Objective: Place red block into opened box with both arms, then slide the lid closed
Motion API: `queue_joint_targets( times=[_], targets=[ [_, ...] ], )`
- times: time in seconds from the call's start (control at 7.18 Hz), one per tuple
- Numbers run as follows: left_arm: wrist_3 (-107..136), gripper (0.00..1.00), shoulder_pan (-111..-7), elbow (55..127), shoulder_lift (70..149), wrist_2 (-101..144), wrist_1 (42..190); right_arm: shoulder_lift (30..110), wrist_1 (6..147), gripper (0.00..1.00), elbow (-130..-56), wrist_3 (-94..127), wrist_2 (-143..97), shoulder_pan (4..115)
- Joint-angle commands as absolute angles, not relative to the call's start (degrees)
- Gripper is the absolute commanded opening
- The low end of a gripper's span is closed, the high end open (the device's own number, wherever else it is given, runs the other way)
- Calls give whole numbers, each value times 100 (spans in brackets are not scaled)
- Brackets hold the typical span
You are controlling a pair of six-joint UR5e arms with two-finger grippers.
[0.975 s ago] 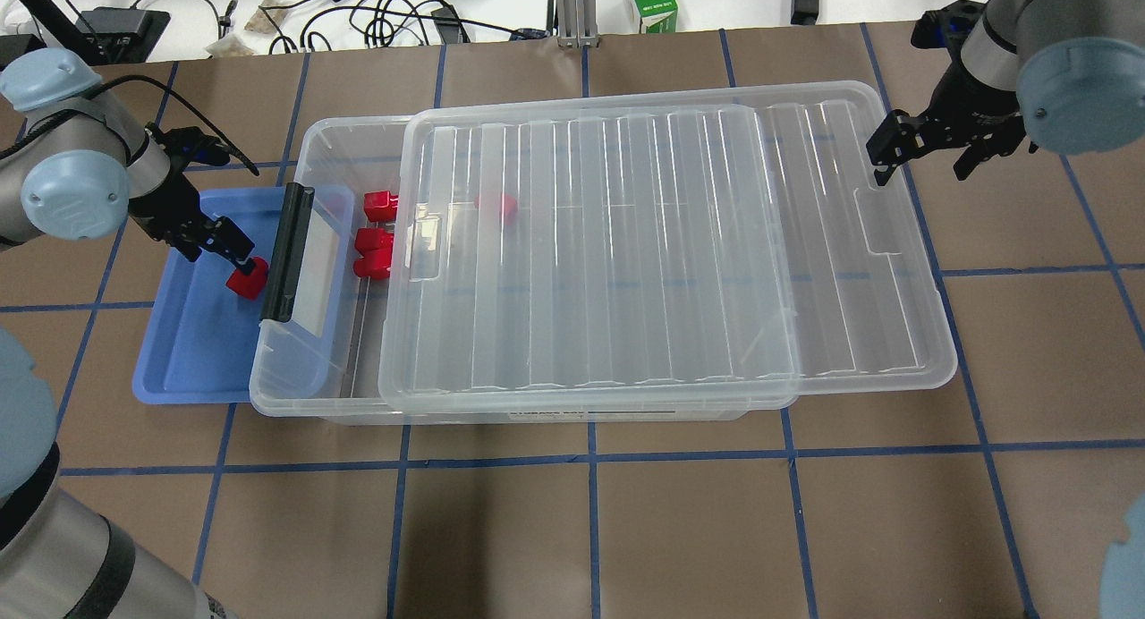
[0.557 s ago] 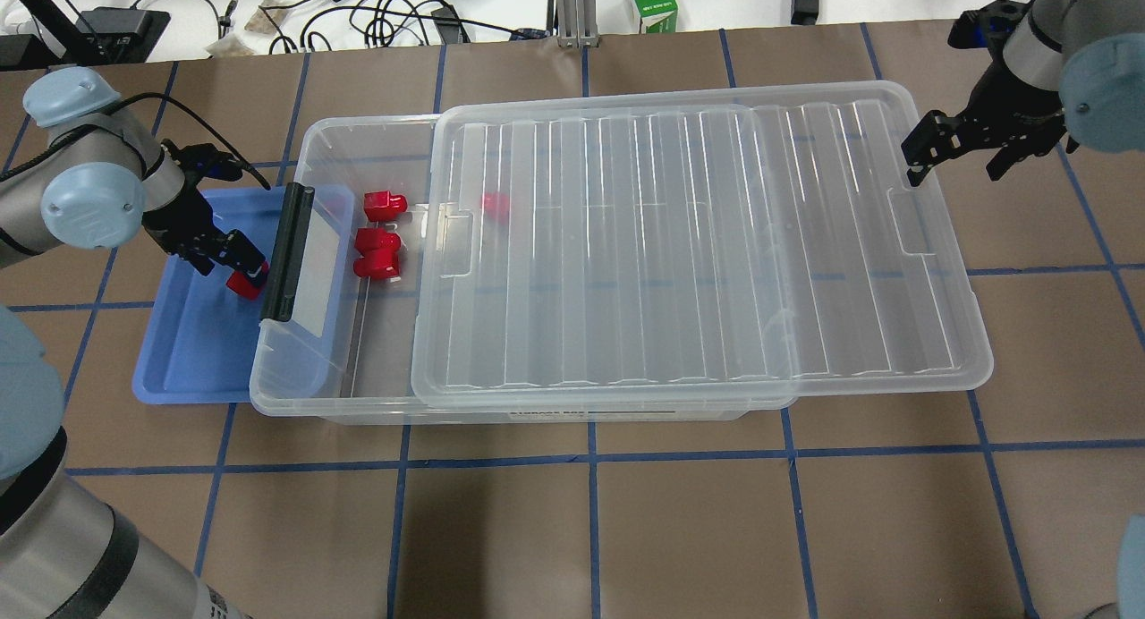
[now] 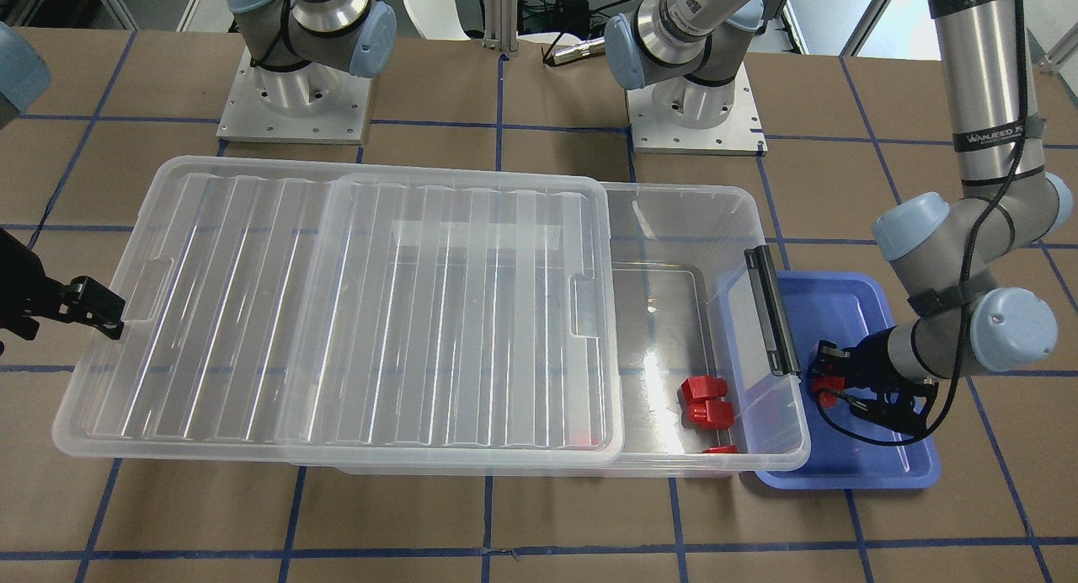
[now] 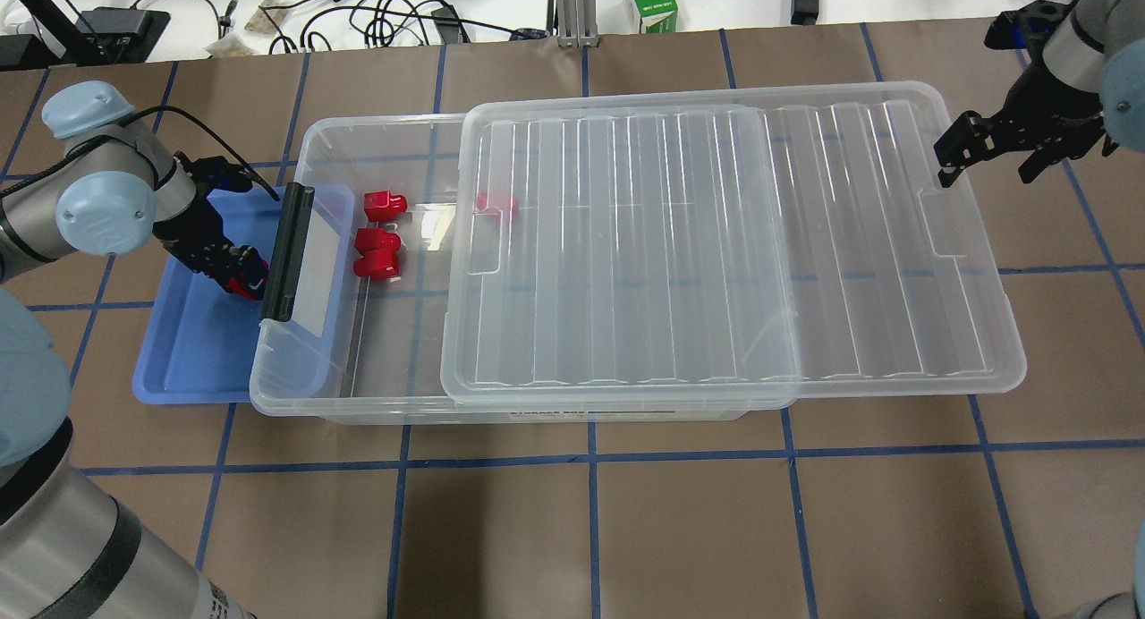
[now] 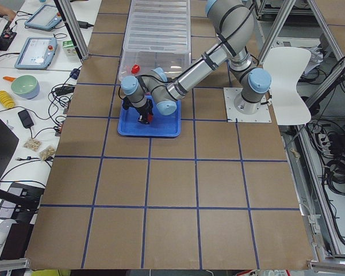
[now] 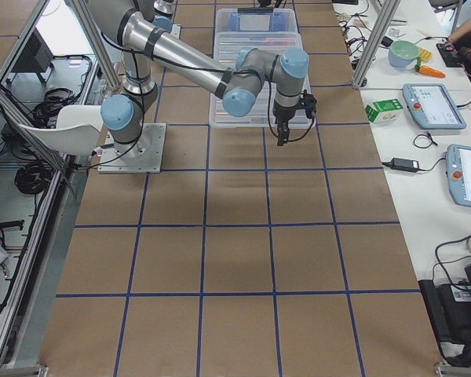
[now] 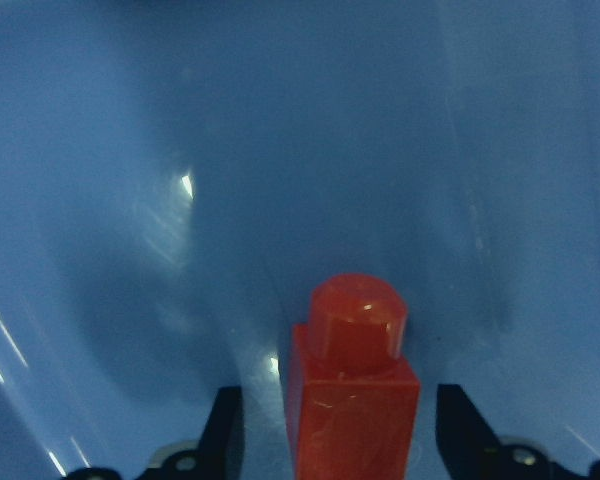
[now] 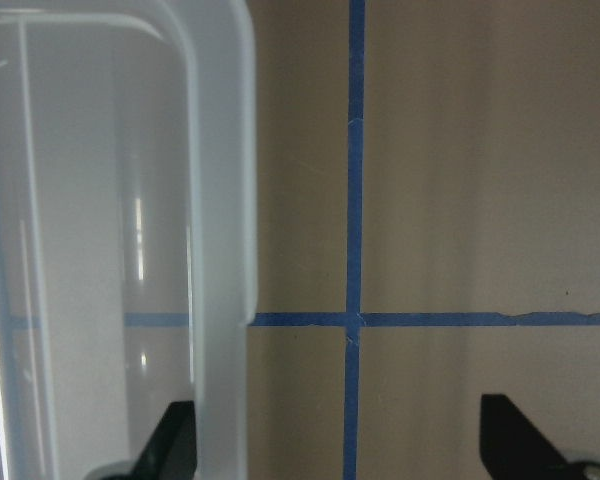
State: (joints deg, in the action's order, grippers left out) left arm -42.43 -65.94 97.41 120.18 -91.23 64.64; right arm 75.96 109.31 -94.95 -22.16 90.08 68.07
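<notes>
A red block (image 4: 240, 285) (image 7: 355, 400) stands in the blue tray (image 4: 192, 360) right beside the box's black handle (image 4: 288, 252). My left gripper (image 4: 243, 277) (image 7: 340, 440) is open, a finger on each side of the block with small gaps. The clear box (image 4: 309, 145) (image 3: 674, 197) is uncovered at its handle end. The ribbed lid (image 4: 716, 243) (image 3: 337, 313) lies shifted far over the other end. My right gripper (image 4: 984, 172) (image 8: 340, 450) is open, straddling the lid's outer rim (image 8: 220, 200).
Inside the uncovered part of the box lie other red blocks (image 4: 383, 206) (image 4: 376, 254), and one more (image 4: 495, 203) at the lid's edge. A green carton (image 4: 650, 2) and cables sit beyond the table's far edge. The arm bases (image 3: 290, 103) stand behind the box.
The lid has slid to the right together with my right gripper, uncovering more of the box. My left gripper has settled lower around the red block in the tray.
</notes>
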Motion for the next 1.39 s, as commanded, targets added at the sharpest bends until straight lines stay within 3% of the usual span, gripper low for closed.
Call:
queue_joint_targets(
  times=[0.0,0.56,1.25],
  targets=[
    [-4219,0,-6635,9659,11919,-9132,6460,7603,10925,100,-9501,-2250,9017,6750],
    [-3887,0,-6934,8282,11191,-9167,7906,7646,10934,100,-9536,-2250,9167,6601],
    [-1192,0,-8188,8401,10477,-8674,8815,7707,10942,99,-9440,-2198,9115,6600]
  ],
)
